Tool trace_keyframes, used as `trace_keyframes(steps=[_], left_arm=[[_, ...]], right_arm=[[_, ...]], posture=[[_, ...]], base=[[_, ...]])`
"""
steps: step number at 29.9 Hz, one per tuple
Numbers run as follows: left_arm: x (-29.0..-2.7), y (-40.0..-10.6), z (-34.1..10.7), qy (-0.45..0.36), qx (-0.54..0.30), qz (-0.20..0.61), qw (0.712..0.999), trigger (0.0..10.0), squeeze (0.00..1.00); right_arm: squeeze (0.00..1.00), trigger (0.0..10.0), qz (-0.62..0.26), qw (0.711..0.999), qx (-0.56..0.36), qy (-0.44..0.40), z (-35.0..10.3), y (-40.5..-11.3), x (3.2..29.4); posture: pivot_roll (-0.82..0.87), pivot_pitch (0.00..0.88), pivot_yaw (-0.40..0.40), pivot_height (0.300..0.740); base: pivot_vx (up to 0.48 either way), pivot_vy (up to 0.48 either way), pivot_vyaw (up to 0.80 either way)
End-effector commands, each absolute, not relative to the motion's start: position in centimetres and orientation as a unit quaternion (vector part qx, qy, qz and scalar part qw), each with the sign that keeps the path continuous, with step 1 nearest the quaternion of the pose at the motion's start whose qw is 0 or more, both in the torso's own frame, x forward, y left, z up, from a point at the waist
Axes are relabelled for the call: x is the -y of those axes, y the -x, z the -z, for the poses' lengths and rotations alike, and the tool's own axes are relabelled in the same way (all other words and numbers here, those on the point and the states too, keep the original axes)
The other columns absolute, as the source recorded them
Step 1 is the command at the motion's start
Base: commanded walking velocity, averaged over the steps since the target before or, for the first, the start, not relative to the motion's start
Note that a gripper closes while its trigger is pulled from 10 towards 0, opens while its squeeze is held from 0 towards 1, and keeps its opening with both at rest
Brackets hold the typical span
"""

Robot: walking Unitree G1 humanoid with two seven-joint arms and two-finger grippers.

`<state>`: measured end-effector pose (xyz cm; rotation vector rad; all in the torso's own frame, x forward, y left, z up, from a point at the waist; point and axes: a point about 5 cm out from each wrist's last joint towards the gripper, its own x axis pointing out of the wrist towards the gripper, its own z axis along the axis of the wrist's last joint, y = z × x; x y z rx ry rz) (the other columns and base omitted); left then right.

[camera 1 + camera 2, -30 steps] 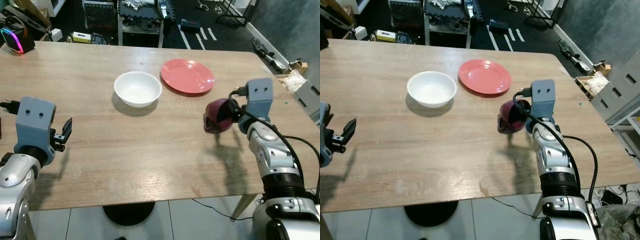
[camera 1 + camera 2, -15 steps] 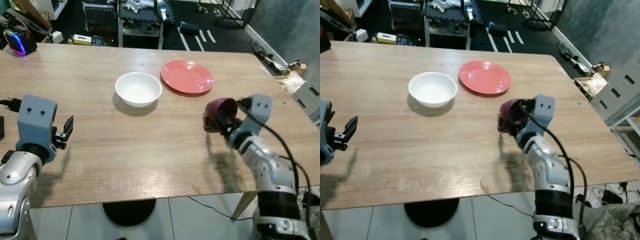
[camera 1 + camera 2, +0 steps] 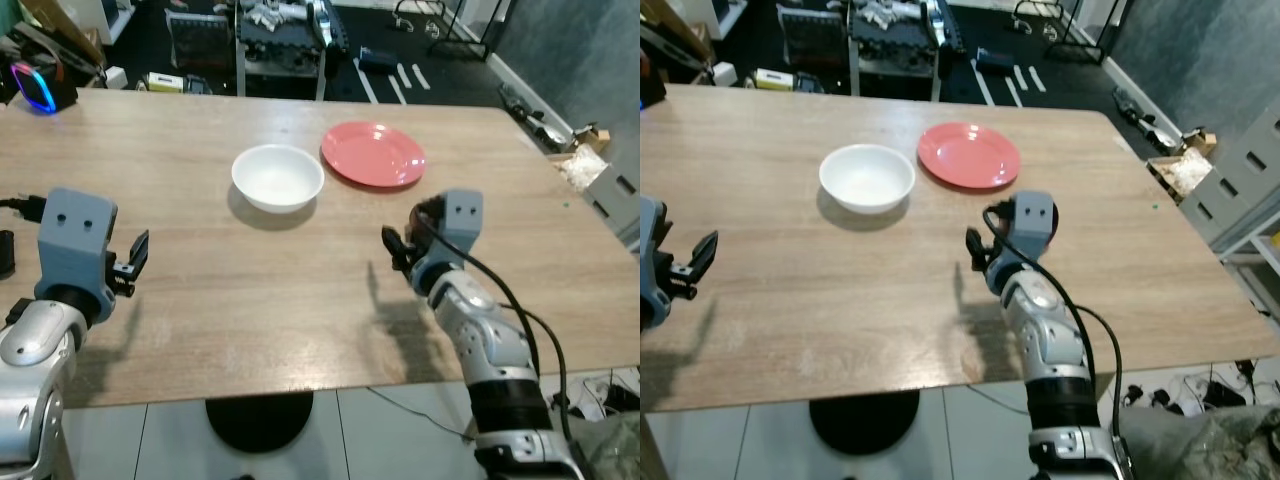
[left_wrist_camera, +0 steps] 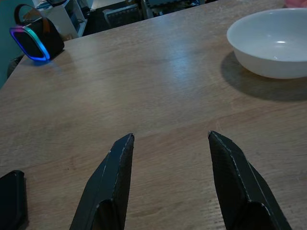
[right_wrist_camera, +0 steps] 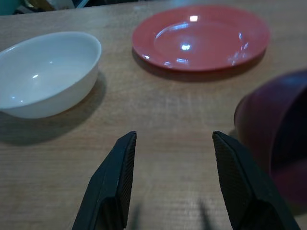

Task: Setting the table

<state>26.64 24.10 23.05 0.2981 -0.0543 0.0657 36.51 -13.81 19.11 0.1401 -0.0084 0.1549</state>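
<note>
Where clutter begins, wooden table (image 3: 250, 290).

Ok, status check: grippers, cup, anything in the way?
Right gripper open, empty, over the table. Maroon cup on the table beside it, not held. Left gripper open, idle. White bowl and red plate beyond; nothing in the way.

On the table (image 3: 200, 310) stand one white bowl (image 3: 278, 177), one red plate (image 3: 373, 154) and one maroon cup (image 5: 278, 129).
</note>
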Motion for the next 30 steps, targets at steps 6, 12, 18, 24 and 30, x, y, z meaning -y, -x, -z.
trace_keyframes(steps=[6,12,18,24,30], left_arm=[[-24.1,-26.1,-23.0,-0.149,0.026,-0.032,0.988,10.0,0.0],[-22.1,-27.2,-23.4,-0.179,0.041,0.039,0.982,10.0,0.0],[-17.6,-27.0,-23.7,-0.189,0.025,0.269,0.944,10.0,0.0],[-18.4,-26.2,-23.7,-0.219,-0.018,0.355,0.909,10.0,0.0],[-19.1,-26.6,-23.7,-0.23,-0.02,0.345,0.91,10.0,0.0]], right_arm=[[0.0,10.0,-0.057,0.996,0.056,-0.039,-20.4,-36.5,14.2],[0.0,10.0,-0.04,0.991,0.116,-0.047,-22.6,-36.2,15.4],[0.0,10.0,0.005,0.993,0.115,-0.02,-22.2,-35.9,16.8],[0.0,10.0,0.006,0.998,0.044,-0.034,-18.7,-35.0,16.5],[0.0,10.0,0.002,0.997,0.022,-0.067,-17.4,-35.0,15.6]], posture=[[0.16,0.11,-0.024,0.74],[0.15,0.111,-0.026,0.74],[0.12,0.099,-0.007,0.74],[0.12,0.098,0.006,0.74],[0.13,0.099,0.005,0.74]], base=[[0.0,0.0,0.0],[0.0,0.0,0.0],[0.0,0.0,0.0],[0.0,0.0,0.0],[0.0,0.0,0.0]])
